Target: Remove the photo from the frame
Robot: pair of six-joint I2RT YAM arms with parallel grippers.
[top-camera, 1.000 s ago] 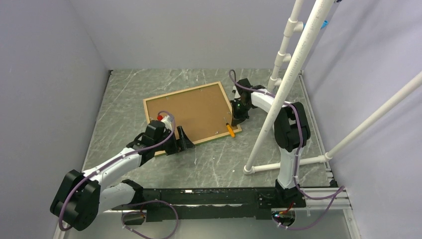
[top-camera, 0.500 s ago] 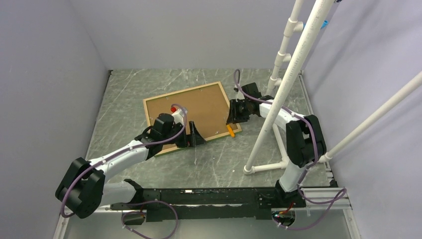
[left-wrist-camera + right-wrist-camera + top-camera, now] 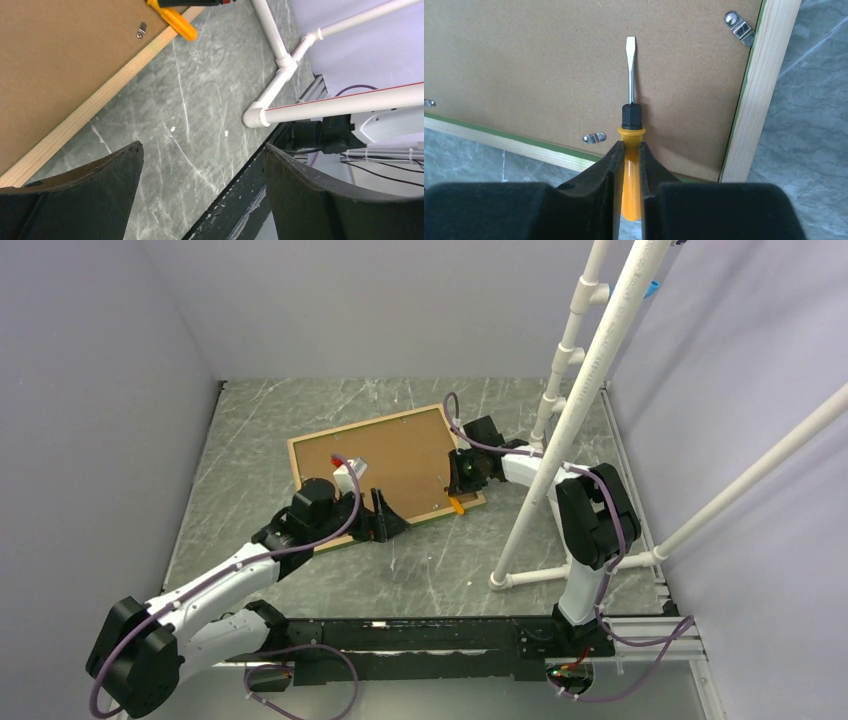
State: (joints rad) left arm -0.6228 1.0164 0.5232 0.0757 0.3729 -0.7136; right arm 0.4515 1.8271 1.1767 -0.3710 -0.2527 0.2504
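Right wrist view: the right gripper (image 3: 630, 150) is slightly open around the orange handle of a screwdriver (image 3: 630, 75), and the blade lies over the brown backing board (image 3: 534, 55). The frame (image 3: 760, 95) lies back up on the table (image 3: 250, 420). The left gripper (image 3: 202, 150) hangs wide open and holds nothing, at the frame's near edge.

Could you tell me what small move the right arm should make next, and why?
Probably slide the screwdriver blade to the metal clip nearest its tip and swivel it aside: the right gripper grips the tool, and clips pin the backing board into the frame.
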